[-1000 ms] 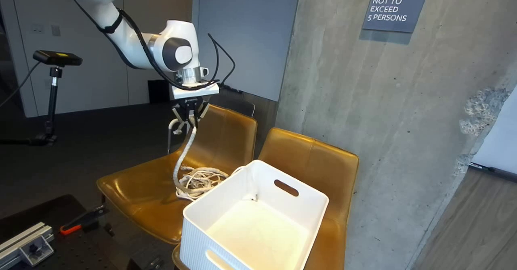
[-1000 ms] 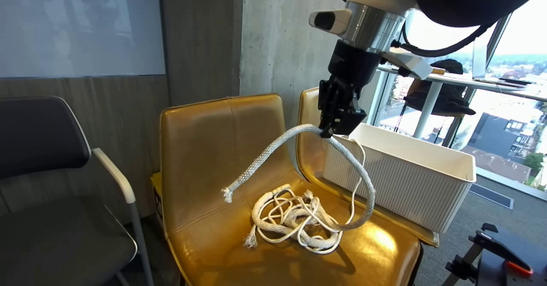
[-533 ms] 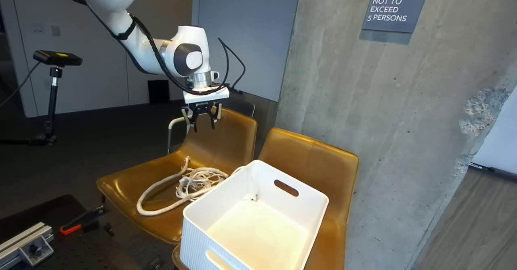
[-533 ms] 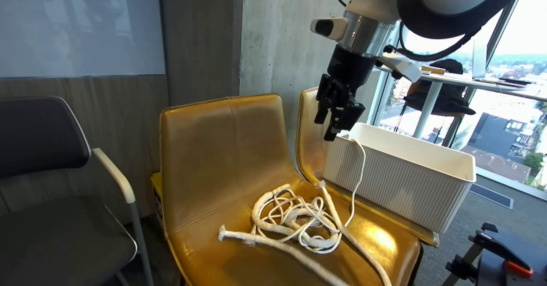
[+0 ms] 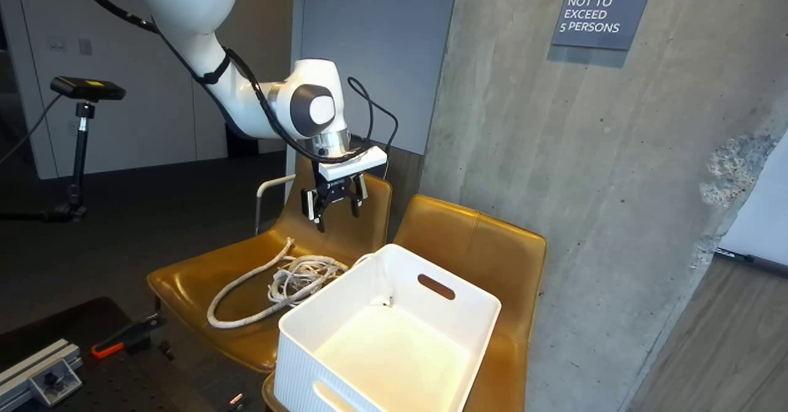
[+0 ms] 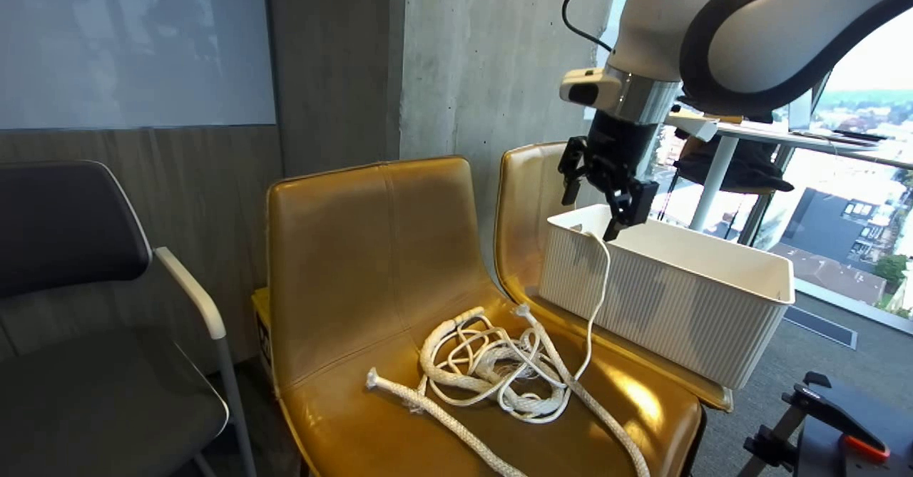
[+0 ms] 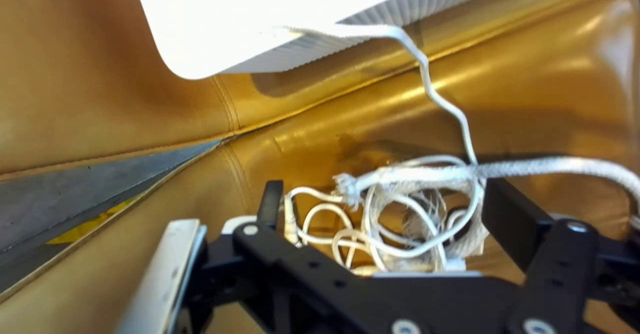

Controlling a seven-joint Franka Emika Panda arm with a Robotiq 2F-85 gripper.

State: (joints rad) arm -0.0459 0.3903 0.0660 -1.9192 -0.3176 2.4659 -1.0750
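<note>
My gripper (image 5: 338, 218) hangs in the air above the tan chair (image 6: 342, 249), its jaws spread wide with nothing between them. In an exterior view the gripper (image 6: 590, 217) appears near the bin's back corner. A thick white braided rope (image 6: 599, 413) lies in a long bend on the chair seat, both frayed ends showing. Beside and under it is a tangle of thin white cord (image 7: 350, 237) and fuzzy rope. From there a thin cord (image 6: 603, 291) runs up to the corner of the white ribbed bin (image 6: 663, 306). The wrist view shows the tangle below the open fingers (image 7: 515, 219).
The bin stands on a second tan chair (image 5: 480, 233), against a concrete column (image 5: 585, 153). A dark office chair (image 6: 71, 234) with a pale armrest is beside the first chair. A camera on a stand (image 5: 86, 88) and a dark table with a clamp (image 5: 126, 335) are nearby.
The gripper has opened and let go of the thick rope, which dropped onto the chair seat. The arm has then moved toward the bin and somewhat lower.
</note>
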